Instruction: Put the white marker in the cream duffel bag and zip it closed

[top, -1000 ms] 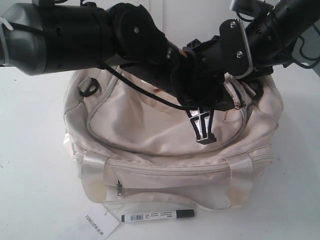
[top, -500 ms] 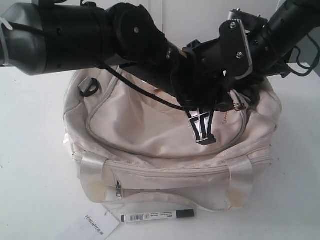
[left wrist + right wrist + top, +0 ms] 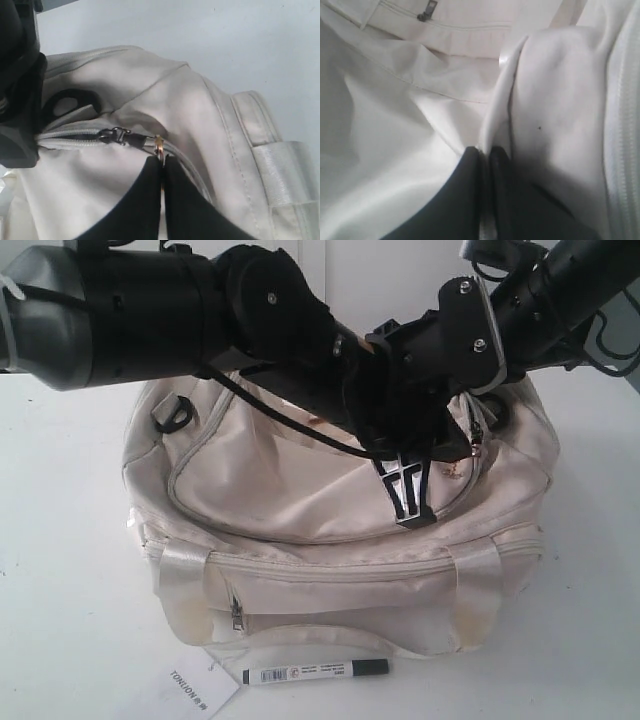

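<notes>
The cream duffel bag [image 3: 300,490] is soft and folds easily. Your right pincer [image 3: 487,157] is closed on a fold of its cloth, and your left pincer [image 3: 161,167] on the zipper pull [image 3: 159,144]. The white marker [image 3: 315,672] lies on the bench [image 3: 70,620] near the bag's front; it looks light and smooth, so take its middle. You cannot see the bag's inside.

White worktop [image 3: 60,570]; the cream duffel bag [image 3: 330,590] sits mid-worktop; the white marker [image 3: 315,672] lies just before it, toward the near side; a paper tag [image 3: 195,687] just beside the marker's tip.
</notes>
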`<state>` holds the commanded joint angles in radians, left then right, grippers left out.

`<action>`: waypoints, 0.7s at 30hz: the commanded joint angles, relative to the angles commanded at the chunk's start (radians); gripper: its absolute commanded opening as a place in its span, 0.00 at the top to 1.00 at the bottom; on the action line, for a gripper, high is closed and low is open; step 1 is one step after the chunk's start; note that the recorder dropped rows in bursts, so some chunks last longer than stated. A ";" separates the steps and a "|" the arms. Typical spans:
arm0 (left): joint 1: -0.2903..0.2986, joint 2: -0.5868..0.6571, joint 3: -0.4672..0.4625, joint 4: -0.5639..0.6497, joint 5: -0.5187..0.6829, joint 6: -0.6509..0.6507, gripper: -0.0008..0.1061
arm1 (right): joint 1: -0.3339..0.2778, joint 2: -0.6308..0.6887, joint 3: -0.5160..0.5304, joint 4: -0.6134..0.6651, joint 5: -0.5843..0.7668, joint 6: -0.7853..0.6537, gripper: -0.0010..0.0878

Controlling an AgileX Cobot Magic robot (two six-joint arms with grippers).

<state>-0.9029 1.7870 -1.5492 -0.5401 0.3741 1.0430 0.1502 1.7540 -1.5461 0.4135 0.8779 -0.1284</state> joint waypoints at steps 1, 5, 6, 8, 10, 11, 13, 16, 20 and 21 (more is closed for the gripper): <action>0.000 0.000 0.000 -0.008 0.003 0.000 0.99 | 0.000 0.000 0.000 0.000 -0.013 0.002 0.99; 0.000 0.000 0.000 -0.021 0.032 0.000 0.99 | 0.000 0.000 0.000 0.000 -0.040 0.002 0.99; 0.000 0.000 0.000 -0.021 0.041 0.000 0.99 | 0.000 0.000 0.000 0.000 -0.046 0.002 0.99; 0.000 0.000 0.000 -0.021 0.048 0.000 0.99 | 0.000 0.000 0.000 0.000 -0.048 0.002 0.99; 0.000 0.000 0.000 -0.021 0.064 0.000 0.99 | 0.000 0.000 0.000 0.000 -0.050 0.002 0.99; 0.000 0.000 0.000 -0.021 0.071 0.000 0.99 | 0.000 0.000 0.000 0.000 -0.050 0.002 0.99; 0.000 0.000 0.000 -0.021 0.090 0.000 0.99 | 0.000 0.000 0.000 0.000 -0.050 0.002 0.99; 0.000 0.000 0.000 -0.021 0.112 0.000 0.99 | 0.000 0.000 0.000 0.000 -0.050 0.002 0.99; 0.000 0.000 0.000 -0.021 0.124 0.000 0.99 | 0.000 0.000 0.000 0.000 -0.050 0.002 0.99; 0.000 0.000 0.000 -0.021 0.128 0.000 0.99 | 0.000 0.000 0.000 0.000 -0.050 0.002 0.99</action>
<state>-0.9029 1.7870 -1.5492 -0.5610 0.5019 1.0430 0.1502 1.7540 -1.5461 0.4135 0.8276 -0.1263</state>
